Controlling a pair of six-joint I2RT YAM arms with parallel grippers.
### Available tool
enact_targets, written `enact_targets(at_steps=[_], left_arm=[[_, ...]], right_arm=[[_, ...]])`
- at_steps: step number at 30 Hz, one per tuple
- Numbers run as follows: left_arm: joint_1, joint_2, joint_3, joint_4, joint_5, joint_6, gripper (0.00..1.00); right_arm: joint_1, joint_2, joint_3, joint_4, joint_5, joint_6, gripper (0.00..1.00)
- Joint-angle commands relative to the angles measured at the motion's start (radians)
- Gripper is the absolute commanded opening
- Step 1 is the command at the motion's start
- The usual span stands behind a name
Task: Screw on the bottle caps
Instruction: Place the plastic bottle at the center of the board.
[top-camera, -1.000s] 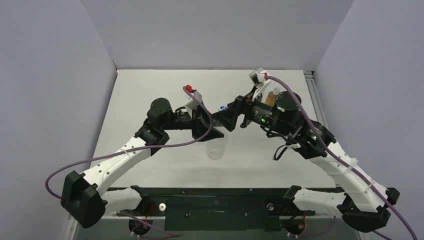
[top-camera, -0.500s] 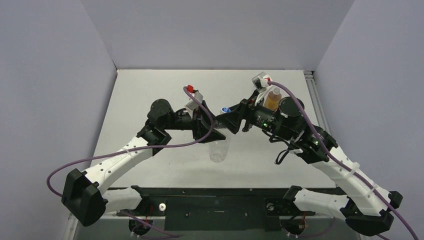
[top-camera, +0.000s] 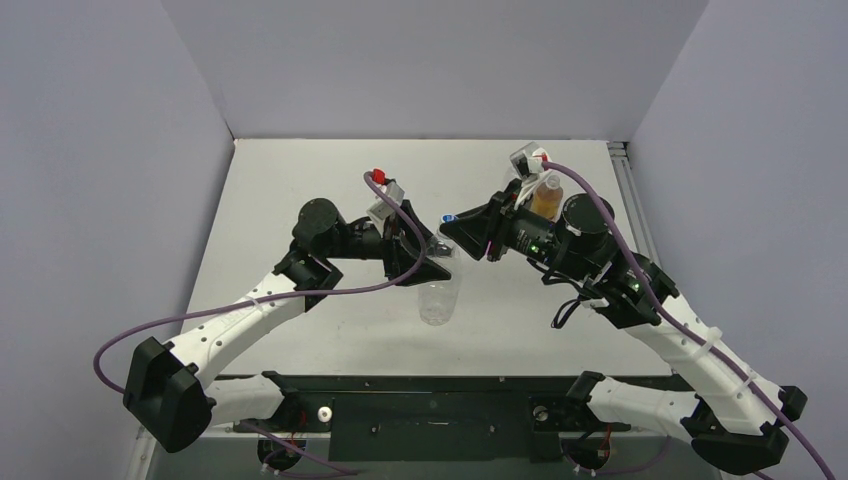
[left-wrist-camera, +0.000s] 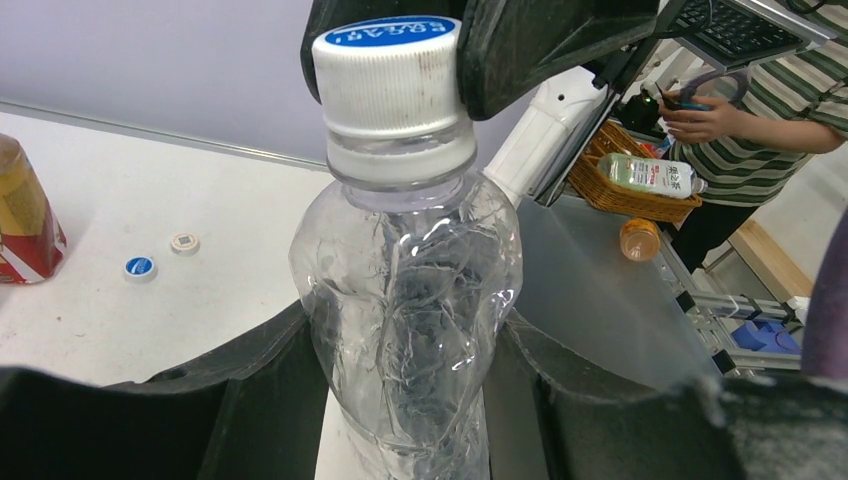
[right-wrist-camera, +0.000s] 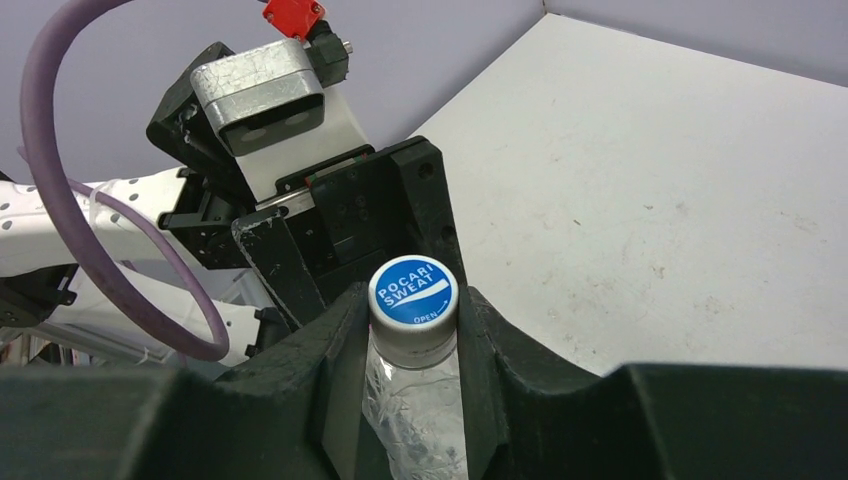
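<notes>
The clear bottle (top-camera: 437, 297) is held upright well above the middle of the table, and my left gripper (top-camera: 428, 264) is shut on its crumpled body (left-wrist-camera: 405, 300), one finger (left-wrist-camera: 250, 380) on each side. A blue-and-white cap (left-wrist-camera: 390, 75) sits on its neck. My right gripper (right-wrist-camera: 413, 312) is shut on that cap (right-wrist-camera: 413, 292), its pads pressed against the cap's sides. The amber bottle (top-camera: 546, 195) stands uncapped at the back right, behind the right arm. Two loose caps, one blue-topped (left-wrist-camera: 139, 267) and one whitish (left-wrist-camera: 184, 242), lie on the table beside the amber bottle (left-wrist-camera: 25, 225).
The two arms meet over the table's centre, and the left wrist's camera block (right-wrist-camera: 260, 95) sits close to my right fingers. Past the table's right edge are a basket (left-wrist-camera: 620, 170) holding bottles and a person (left-wrist-camera: 745, 110).
My right gripper closed its jaws on the cap. The left gripper and the bottle have stayed where they were.
</notes>
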Motion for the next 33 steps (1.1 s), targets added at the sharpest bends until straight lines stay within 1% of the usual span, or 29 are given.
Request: enact_targets(at_steps=[1,2,3,4,5,6,7,8,9,10,11,12,13,14,15,16,17,18,20,22,24,26,27,28,29,30,31,32,33], left_arm=[[-0.001,0.007,-0.001,0.026,-0.006,0.006,0.00],[-0.001,0.009,0.000,0.018,-0.010,0.011,0.00],[-0.003,0.009,0.009,-0.007,-0.026,0.032,0.00],[-0.004,0.009,0.022,-0.055,-0.041,0.049,0.00],[-0.010,0.007,0.031,-0.090,-0.085,0.092,0.00],[-0.019,0.001,0.051,-0.162,-0.116,0.153,0.00],[-0.025,-0.002,0.062,-0.200,-0.194,0.182,0.00],[-0.042,-0.004,0.083,-0.261,-0.237,0.236,0.00],[-0.050,-0.006,0.093,-0.287,-0.332,0.260,0.00],[-0.071,-0.006,0.110,-0.324,-0.375,0.298,0.00],[-0.082,-0.005,0.117,-0.335,-0.459,0.313,0.00],[-0.107,-0.003,0.129,-0.352,-0.494,0.342,0.00],[-0.122,-0.001,0.135,-0.358,-0.582,0.355,0.00],[-0.149,0.000,0.144,-0.366,-0.628,0.381,0.00],[-0.162,0.005,0.149,-0.369,-0.711,0.391,0.00],[-0.183,0.008,0.159,-0.372,-0.748,0.406,0.00],[-0.193,0.016,0.164,-0.373,-0.810,0.414,0.00],[-0.211,0.018,0.172,-0.373,-0.840,0.427,0.00],[-0.235,0.026,0.180,-0.368,-0.941,0.447,0.00],[-0.245,0.029,0.182,-0.363,-0.957,0.459,0.00],[-0.246,0.028,0.175,-0.367,-0.938,0.469,0.00],[-0.239,0.021,0.158,-0.374,-0.897,0.487,0.00],[-0.231,0.013,0.142,-0.377,-0.874,0.500,0.00],[-0.226,0.007,0.133,-0.376,-0.823,0.506,0.00],[-0.213,-0.005,0.111,-0.369,-0.792,0.512,0.00],[-0.208,-0.017,0.101,-0.364,-0.724,0.513,0.00],[-0.193,-0.021,0.085,-0.359,-0.690,0.514,0.00],[-0.188,-0.026,0.080,-0.357,-0.629,0.514,0.00],[-0.175,-0.028,0.073,-0.356,-0.604,0.514,0.00]], right_arm=[[0.000,-0.003,-0.006,0.063,0.000,0.028,0.25],[0.002,-0.002,-0.007,0.063,0.004,0.030,0.20],[0.003,-0.002,-0.008,0.062,0.016,0.035,0.17],[0.005,-0.003,-0.012,0.061,0.026,0.039,0.13],[0.008,-0.004,-0.012,0.055,0.050,0.045,0.11],[0.014,-0.005,-0.010,0.048,0.066,0.048,0.07],[0.018,-0.003,-0.009,0.031,0.107,0.056,0.03],[0.033,-0.003,-0.003,0.021,0.135,0.058,0.02],[0.042,0.002,0.001,-0.004,0.199,0.063,0.00],[0.065,0.005,0.009,-0.015,0.238,0.067,0.00],[0.077,0.015,0.015,-0.042,0.320,0.075,0.00],[0.103,0.022,0.027,-0.054,0.399,0.080,0.00],[0.117,0.038,0.035,-0.084,0.436,0.091,0.00],[0.143,0.047,0.054,-0.099,0.513,0.097,0.00],[0.157,0.069,0.062,-0.126,0.549,0.109,0.00],[0.187,0.093,0.085,-0.142,0.630,0.115,0.00],[0.216,0.107,0.112,-0.179,0.670,0.132,0.00],[0.231,0.135,0.127,-0.198,0.750,0.147,0.00],[0.266,0.176,0.171,-0.263,0.850,0.172,0.00],[0.282,0.207,0.207,-0.291,0.884,0.185,0.00],[0.282,0.216,0.233,-0.303,0.889,0.181,0.15],[0.272,0.206,0.250,-0.306,0.858,0.157,0.55],[0.255,0.202,0.265,-0.311,0.818,0.150,0.59],[0.241,0.193,0.274,-0.323,0.794,0.134,0.68],[0.214,0.190,0.291,-0.330,0.735,0.127,0.70],[0.191,0.179,0.298,-0.339,0.700,0.109,0.72],[0.177,0.173,0.302,-0.340,0.641,0.099,0.72],[0.170,0.157,0.300,-0.335,0.614,0.082,0.72],[0.153,0.150,0.294,-0.334,0.554,0.067,0.71]])
